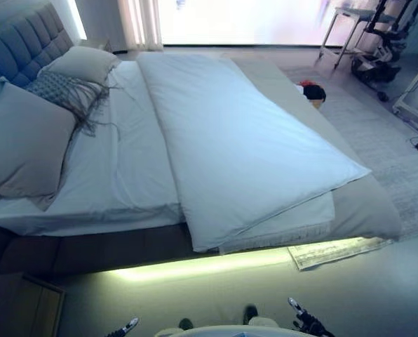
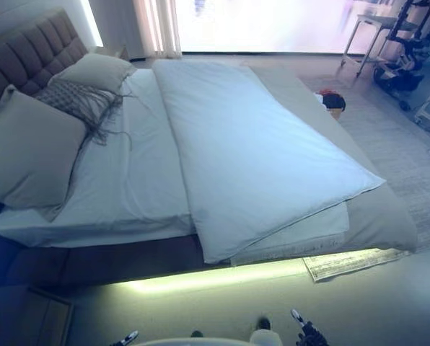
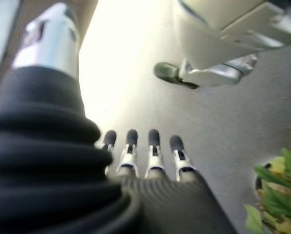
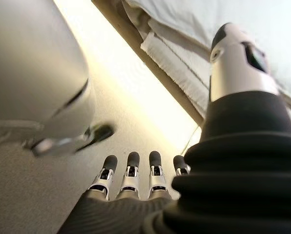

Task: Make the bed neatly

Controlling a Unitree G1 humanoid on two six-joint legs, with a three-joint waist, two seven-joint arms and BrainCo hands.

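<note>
No legible writing is visible; the left robot hand (image 3: 150, 156) and right robot hand (image 4: 135, 178) hang with fingers straight, holding nothing, while the duvet (image 1: 237, 140) lies folded diagonally across the bed (image 1: 125, 175).

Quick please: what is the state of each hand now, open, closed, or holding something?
Left hand: open, fingers straight, holding nothing.
Right hand: open, fingers straight, holding nothing.

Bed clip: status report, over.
Both robot hands low, open, empty: left, right. Duvet lies askew on the bed. Pillows at headboard. Nothing blocking.
</note>
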